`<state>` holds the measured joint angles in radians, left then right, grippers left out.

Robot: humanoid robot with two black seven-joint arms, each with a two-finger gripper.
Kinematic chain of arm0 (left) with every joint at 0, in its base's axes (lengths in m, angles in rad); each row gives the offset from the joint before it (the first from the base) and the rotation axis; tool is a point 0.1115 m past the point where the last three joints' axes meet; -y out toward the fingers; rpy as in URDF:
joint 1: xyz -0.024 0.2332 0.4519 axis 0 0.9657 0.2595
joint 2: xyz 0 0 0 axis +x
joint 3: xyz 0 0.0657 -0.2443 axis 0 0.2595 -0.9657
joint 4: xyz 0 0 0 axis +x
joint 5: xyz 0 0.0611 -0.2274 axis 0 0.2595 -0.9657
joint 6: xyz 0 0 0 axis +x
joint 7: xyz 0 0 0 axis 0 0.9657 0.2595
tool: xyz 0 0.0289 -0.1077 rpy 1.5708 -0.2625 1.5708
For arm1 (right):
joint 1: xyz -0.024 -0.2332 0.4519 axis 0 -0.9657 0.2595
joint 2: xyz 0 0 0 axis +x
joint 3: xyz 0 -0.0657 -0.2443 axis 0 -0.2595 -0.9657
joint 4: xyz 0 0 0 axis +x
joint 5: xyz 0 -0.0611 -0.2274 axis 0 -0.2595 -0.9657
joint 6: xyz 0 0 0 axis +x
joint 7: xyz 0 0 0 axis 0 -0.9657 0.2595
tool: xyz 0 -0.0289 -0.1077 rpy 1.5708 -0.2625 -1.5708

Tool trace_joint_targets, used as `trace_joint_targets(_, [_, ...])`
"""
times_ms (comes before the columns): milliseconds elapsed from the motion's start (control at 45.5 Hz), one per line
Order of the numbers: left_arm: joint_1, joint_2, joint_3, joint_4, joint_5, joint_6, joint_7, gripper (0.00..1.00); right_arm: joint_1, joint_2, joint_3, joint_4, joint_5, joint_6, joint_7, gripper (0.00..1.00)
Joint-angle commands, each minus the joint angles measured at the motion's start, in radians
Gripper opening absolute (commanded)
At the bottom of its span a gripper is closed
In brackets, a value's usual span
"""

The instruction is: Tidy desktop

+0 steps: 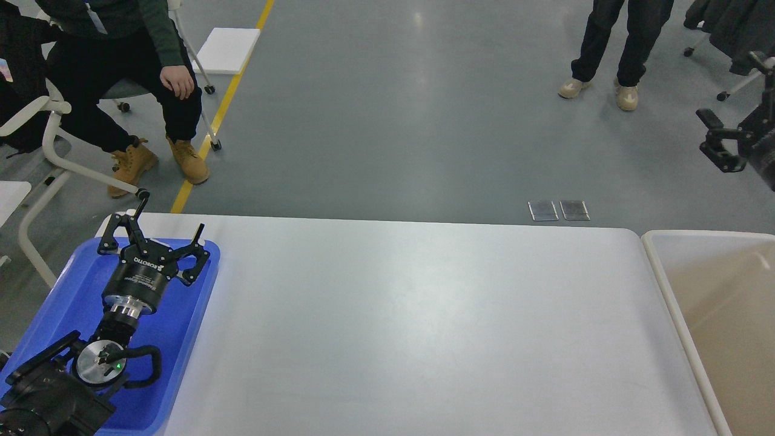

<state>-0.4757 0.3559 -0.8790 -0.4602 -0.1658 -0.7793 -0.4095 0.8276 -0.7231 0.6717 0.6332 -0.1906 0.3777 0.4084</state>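
Left arm's thick lower joints (54,387) nearest the lens, bottom left corner, black, with a round silver cap showing a small green light. Arm runs up and slightly right from there, over the blue tray (181,327).

Left hand (171,227) at the arm's far end, above the tray's far part. Fingers spread wide, one out to the left and one to the right with its tip pointing up. Nothing between them. White lettering on the wrist body.

Blue tray: on the left end of the surface, near edge running out of frame at bottom left. Its rounded far right corner sits close to the hand.

Surface (412,327): large white rectangular top, rounded far corners, faintly glossy. Fills most of the lower half of the view, from the tray on the left to the bin on the right.

Beige bin (714,303) with white rim: just beside the surface's right edge, cut off by the frame.

Right hand (714,145): far right edge, high in view, over the grey floor (393,121) and well apart from the surface. Seen small and dark; cannot tell how far its fingers are parted.

Beyond the surface: seated person (121,66) upper left in tan boots, standing person's legs (623,42) upper right, two small metal floor plates (558,210) near the far edge, a yellow floor line (224,109).
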Motion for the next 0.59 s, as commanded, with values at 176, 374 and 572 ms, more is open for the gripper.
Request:
trace_joint_targets(176, [-0.001, 0.000, 0.000, 0.000, 0.000, 0.000, 0.001, 0.99, -0.203, 0.185, 0.137, -0.007, 0.008, 0.001, 0.013, 1.00])
trace_joint_targets(374, [-0.001, 0.000, 0.000, -0.001, 0.000, 0.000, 0.001, 0.99, -0.203, 0.203, 0.140, -0.009, 0.008, 0.001, 0.015, 1.00])
trace_joint_targets(572, [0.000, 0.000, 0.000, 0.000, 0.000, 0.000, 0.000, 0.99, -0.211, 0.212, 0.177, -0.010, 0.010, 0.000, 0.016, 1.00])
